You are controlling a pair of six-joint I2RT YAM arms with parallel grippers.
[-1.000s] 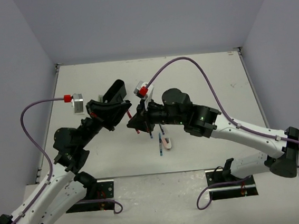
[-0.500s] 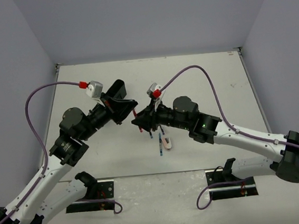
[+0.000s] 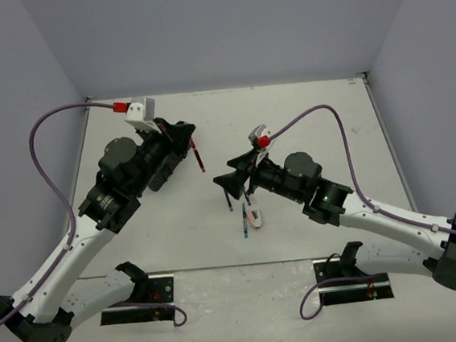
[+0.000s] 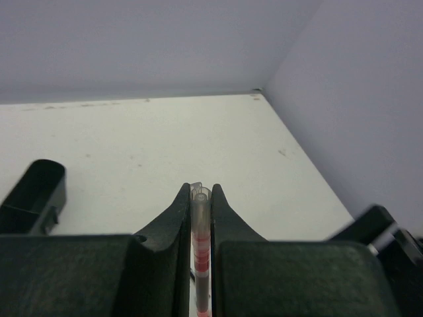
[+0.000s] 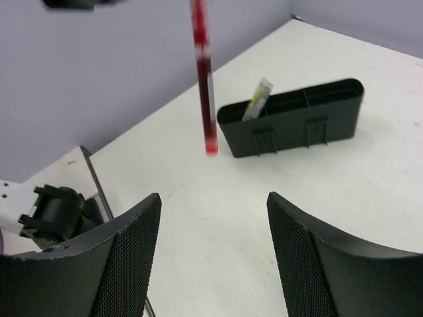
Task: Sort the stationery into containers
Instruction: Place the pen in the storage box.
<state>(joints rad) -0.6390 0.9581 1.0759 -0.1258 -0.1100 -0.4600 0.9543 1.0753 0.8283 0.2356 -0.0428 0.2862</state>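
Right black two-finger gripper has sprung wide open and drawn back, empty; the slim red pen went with the left arm.
Low centre of the top view, a thin blue pen and small pinkish-white stapler lie on the white table. Upper left, the left gripper pinches the red pen near the long black plastic organiser tray, a yellowish pen inside.

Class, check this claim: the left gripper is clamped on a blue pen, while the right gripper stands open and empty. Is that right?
Not quite. The left gripper is clamped on a red pen, not a blue one. The left wrist view shows its red bands between the shut fingers. The rest holds: the right gripper stands open and empty.
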